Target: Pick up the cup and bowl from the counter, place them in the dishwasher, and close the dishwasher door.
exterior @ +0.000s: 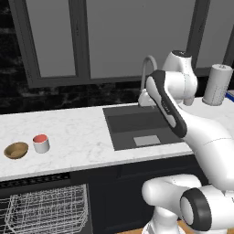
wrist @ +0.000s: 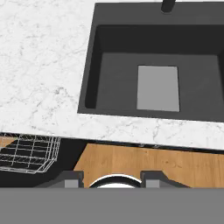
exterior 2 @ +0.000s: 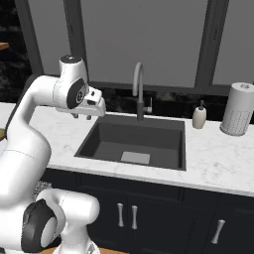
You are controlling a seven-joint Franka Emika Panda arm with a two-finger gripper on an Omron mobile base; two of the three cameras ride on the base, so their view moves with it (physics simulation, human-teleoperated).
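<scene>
The white cup (exterior: 41, 143) with a red inside stands on the white marble counter (exterior: 82, 137) at the far left, and the tan bowl (exterior: 16, 150) sits just left of it. Below them the dishwasher (exterior: 45, 208) is open, its white wire rack (wrist: 30, 153) pulled out. The dishwasher door is folded down beneath the rack. My gripper (exterior 2: 82, 116) hangs above the counter by the sink's left rim, well to the right of both dishes. In the hand view its fingertips (wrist: 72, 179) are apart, so the gripper (wrist: 112, 178) is open with nothing held.
A dark sink (exterior 2: 134, 141) with a tall faucet (exterior 2: 139, 89) is set into the counter. A soap bottle (exterior 2: 199, 117) and a grey-white cylinder (exterior 2: 238, 109) stand to its right. Black cabinets with short silver handles (exterior 2: 126, 216) run below. Wooden floor (wrist: 144, 162) shows in front.
</scene>
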